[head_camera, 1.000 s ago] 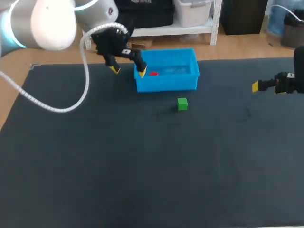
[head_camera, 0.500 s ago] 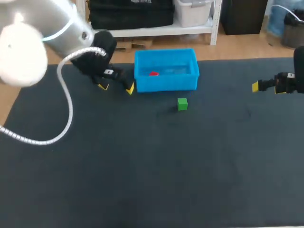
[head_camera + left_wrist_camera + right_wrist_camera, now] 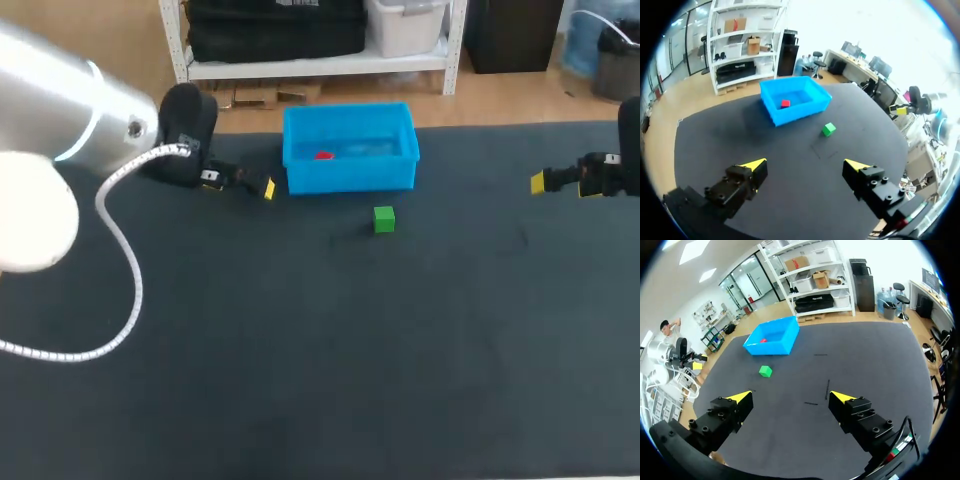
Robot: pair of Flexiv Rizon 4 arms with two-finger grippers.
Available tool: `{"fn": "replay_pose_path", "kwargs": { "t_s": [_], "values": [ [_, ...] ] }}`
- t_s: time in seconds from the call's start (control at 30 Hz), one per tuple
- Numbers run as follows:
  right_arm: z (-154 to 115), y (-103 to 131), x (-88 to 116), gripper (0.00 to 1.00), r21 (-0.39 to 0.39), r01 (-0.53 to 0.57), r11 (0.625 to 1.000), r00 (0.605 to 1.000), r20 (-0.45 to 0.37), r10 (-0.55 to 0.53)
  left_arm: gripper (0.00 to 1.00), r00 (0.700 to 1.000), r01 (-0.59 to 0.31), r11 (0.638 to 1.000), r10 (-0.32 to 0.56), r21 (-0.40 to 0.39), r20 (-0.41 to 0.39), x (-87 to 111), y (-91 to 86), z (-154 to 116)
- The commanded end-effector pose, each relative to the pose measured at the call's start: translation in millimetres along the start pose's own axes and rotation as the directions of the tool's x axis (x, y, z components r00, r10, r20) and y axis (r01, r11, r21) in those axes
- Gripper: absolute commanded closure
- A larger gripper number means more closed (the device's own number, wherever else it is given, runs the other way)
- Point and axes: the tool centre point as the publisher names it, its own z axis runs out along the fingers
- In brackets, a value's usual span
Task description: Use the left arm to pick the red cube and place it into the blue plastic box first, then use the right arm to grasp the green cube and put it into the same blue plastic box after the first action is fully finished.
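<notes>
The red cube (image 3: pixel 323 155) lies inside the blue plastic box (image 3: pixel 350 180) at the back of the table. In front of the box, on the dark mat, sits the green cube (image 3: pixel 384 219). My left gripper (image 3: pixel 240 184) is open and empty, just left of the box. In the left wrist view the box (image 3: pixel 800 111), the red cube (image 3: pixel 785 103) and the green cube (image 3: pixel 828 129) lie well ahead of my left gripper (image 3: pixel 807 167). My right gripper (image 3: pixel 560 184) is open and empty at the table's right side. From my right gripper (image 3: pixel 790 397), the green cube (image 3: pixel 765 371) lies ahead, nearer than the box (image 3: pixel 775 346).
The dark mat (image 3: pixel 320 350) covers the whole table, with wide free room in front of the green cube. A white cable (image 3: pixel 120 290) loops from my left arm over the mat's left part.
My left gripper has drawn back from over the box's left end to the left. The red cube stays in the box. The right arm has not moved.
</notes>
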Motion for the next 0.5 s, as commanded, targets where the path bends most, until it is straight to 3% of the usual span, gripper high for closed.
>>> {"fn": "replay_pose_path", "kwargs": {
  "t_s": [0.03, 0.2, 0.33, 0.5],
  "values": [
    [0, -1, 0, 0.0, -0.002, 0.001, 1.0, 1.0, -0.002, -0.001, 0.0, 0.997, -0.004, 1.0, 0.002, 0.022, 0.08, 4.1, 2.6, -1],
    [0, 2, -6, 0.0, 0.048, 0.031, 0.998, 0.999, -0.02, -0.03, 0.0, 0.997, -0.005, 1.0, 0.004, 0.022, 0.078, 4.2, 2.5, -1],
    [4, 16, -16, 0.0, 0.225, 0.15, 0.963, 0.987, -0.093, -0.132, 0.0, 0.997, -0.005, 1.0, 0.004, 0.022, 0.078, 4.2, 2.5, -1],
    [13, 37, -24, 0.0, 0.352, 0.225, 0.908, 0.973, -0.137, -0.188, 0.0, 0.997, -0.005, 1.0, 0.004, 0.022, 0.078, 4.2, 2.5, -1]
  ]
}}
